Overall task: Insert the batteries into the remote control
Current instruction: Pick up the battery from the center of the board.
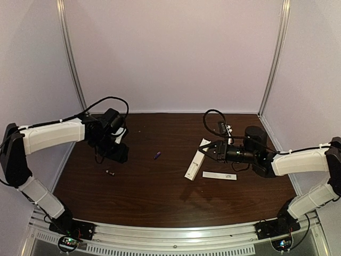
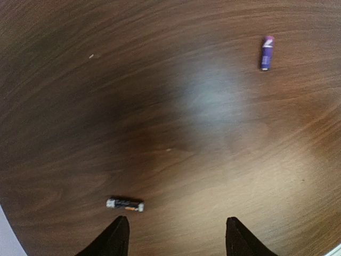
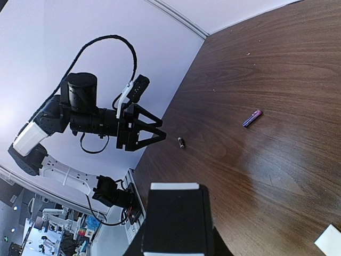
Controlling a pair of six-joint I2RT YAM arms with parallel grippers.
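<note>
The remote control (image 1: 195,161), a long white bar, lies slanted right of centre. My right gripper (image 1: 209,151) is shut on its far part. In the right wrist view it shows as a dark block with white edges (image 3: 176,218) between the fingers. The bluish-purple battery (image 1: 157,155) lies at mid-table, and also shows in the left wrist view (image 2: 266,52) and the right wrist view (image 3: 252,118). The dark battery (image 1: 110,173) lies just nearer than my left gripper (image 2: 124,204). My left gripper (image 2: 177,234) is open, empty and low over the table.
A thin flat white strip (image 1: 219,175) lies just right of the remote's near end. A white corner (image 3: 330,240) shows at the lower right of the right wrist view. White walls close in the back and sides. A metal rail (image 1: 170,234) runs along the near edge.
</note>
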